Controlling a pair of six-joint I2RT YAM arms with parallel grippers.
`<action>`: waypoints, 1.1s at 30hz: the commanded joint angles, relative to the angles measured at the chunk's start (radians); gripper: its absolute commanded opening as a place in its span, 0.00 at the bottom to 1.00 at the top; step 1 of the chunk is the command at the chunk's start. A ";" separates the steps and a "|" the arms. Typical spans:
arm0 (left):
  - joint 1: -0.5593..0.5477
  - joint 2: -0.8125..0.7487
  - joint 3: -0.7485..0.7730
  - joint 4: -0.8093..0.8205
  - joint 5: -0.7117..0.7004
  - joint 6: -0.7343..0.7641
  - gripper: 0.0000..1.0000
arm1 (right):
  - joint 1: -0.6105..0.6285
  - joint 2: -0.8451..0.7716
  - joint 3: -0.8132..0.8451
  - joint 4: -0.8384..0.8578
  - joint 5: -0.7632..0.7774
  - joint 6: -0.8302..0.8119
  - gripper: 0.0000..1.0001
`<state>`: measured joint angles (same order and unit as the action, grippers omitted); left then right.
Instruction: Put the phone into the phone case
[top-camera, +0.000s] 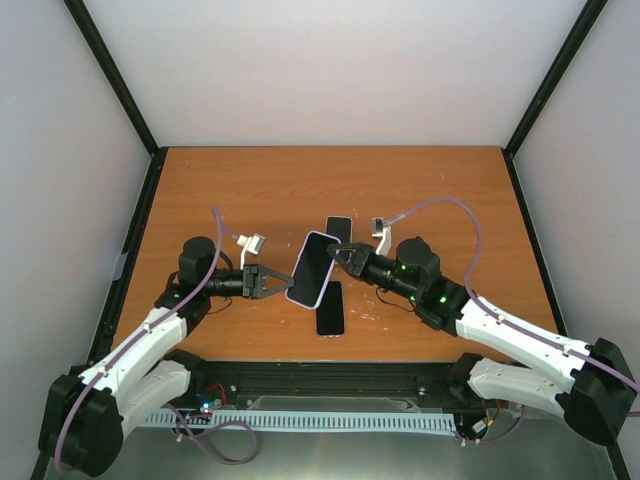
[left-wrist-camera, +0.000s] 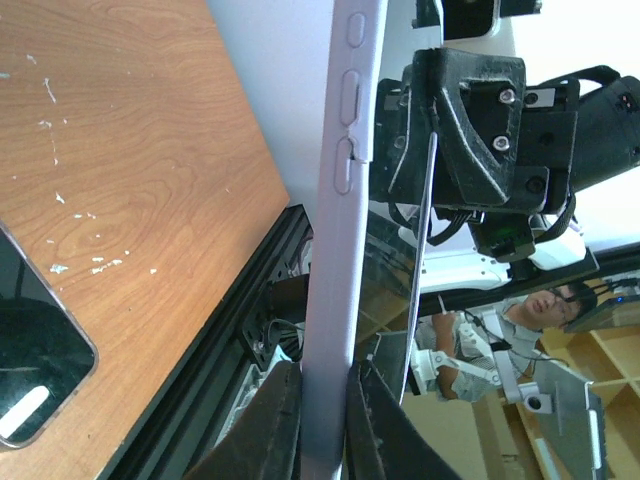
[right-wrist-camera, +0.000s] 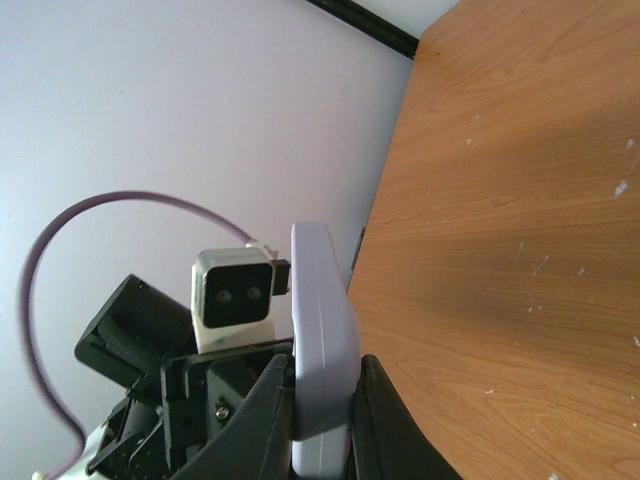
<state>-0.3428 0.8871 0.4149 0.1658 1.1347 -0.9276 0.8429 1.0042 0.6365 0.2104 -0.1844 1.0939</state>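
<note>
- At far left, reaches in high over the wooden table (top-camera: 200, 190) with the left gripper (top-camera: 286, 283).
- Pinches the lower-left long edge of the lavender phone case (top-camera: 313, 268). In the left wrist view, shows both dark fingers (left-wrist-camera: 270, 420) pressed against either side of the rim, just below the button cut-outs, with no gap to the case.
- In the middle, holds the case clear of the wood between the two grippers, tilted, upper end leaning right, dark face turned to the overhead camera. Cannot tell whether anything sits inside it.
- Just below the case's lower end, shows a black phone (top-camera: 330, 312) lying flat on the table, partly covered by the case and apart from both grippers.
- Just past the case's upper end, shows a second dark handset (top-camera: 340, 226) with a pale rim, flat and partly hidden.
- At right, clamps the right gripper (top-camera: 338, 254) on the case's upper-right edge. In the right wrist view, shows that rim squeezed tight between the two black fingers.
</note>
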 joint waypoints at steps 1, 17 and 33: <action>-0.002 0.023 0.041 -0.006 -0.021 0.017 0.04 | -0.001 0.000 0.007 0.066 0.019 0.002 0.03; -0.002 0.022 0.051 0.129 -0.126 -0.031 0.00 | 0.007 0.081 -0.041 0.094 -0.204 0.064 0.55; -0.002 0.025 0.015 0.187 -0.222 -0.048 0.00 | 0.070 0.129 -0.087 0.186 -0.201 0.090 0.35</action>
<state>-0.3435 0.9272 0.4194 0.2573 0.9039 -0.9665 0.9104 1.1305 0.5430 0.3508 -0.3996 1.1908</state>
